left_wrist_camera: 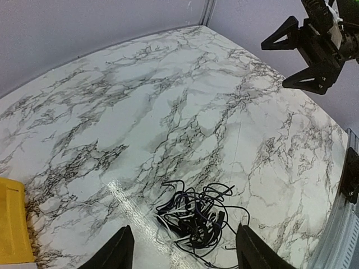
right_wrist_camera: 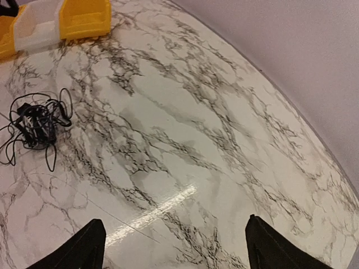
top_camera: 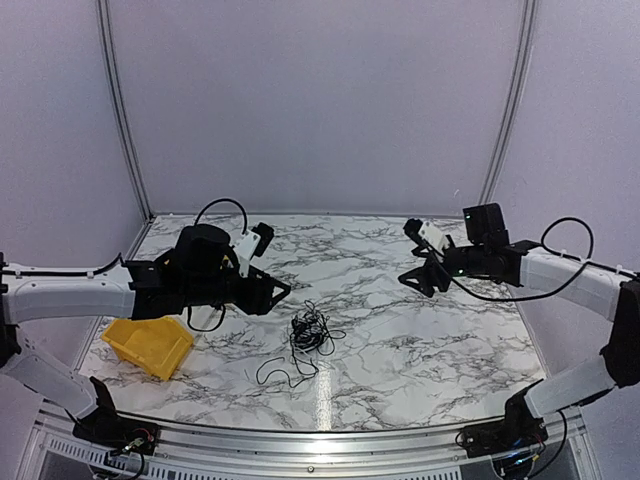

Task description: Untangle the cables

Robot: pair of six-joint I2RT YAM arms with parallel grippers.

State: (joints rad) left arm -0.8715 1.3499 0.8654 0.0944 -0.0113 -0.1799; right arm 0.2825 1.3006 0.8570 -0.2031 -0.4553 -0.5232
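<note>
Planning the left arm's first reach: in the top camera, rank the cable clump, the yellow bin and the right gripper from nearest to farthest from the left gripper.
1. cables: just right of the left gripper, slightly toward the near edge.
2. yellow bin: off to its left, by the table's left edge.
3. right gripper: across the table, on the right side.

Your top view looks down from above and behind the arm bases, facing the back wall and taking in the whole table [top_camera: 420, 340]. Your left wrist view hangs above the left gripper [left_wrist_camera: 185, 235], facing rightward. Your right wrist view, above the right gripper [right_wrist_camera: 175, 224], faces leftward. All three share the cables [top_camera: 310, 335] and yellow bin [top_camera: 148, 345].
</note>
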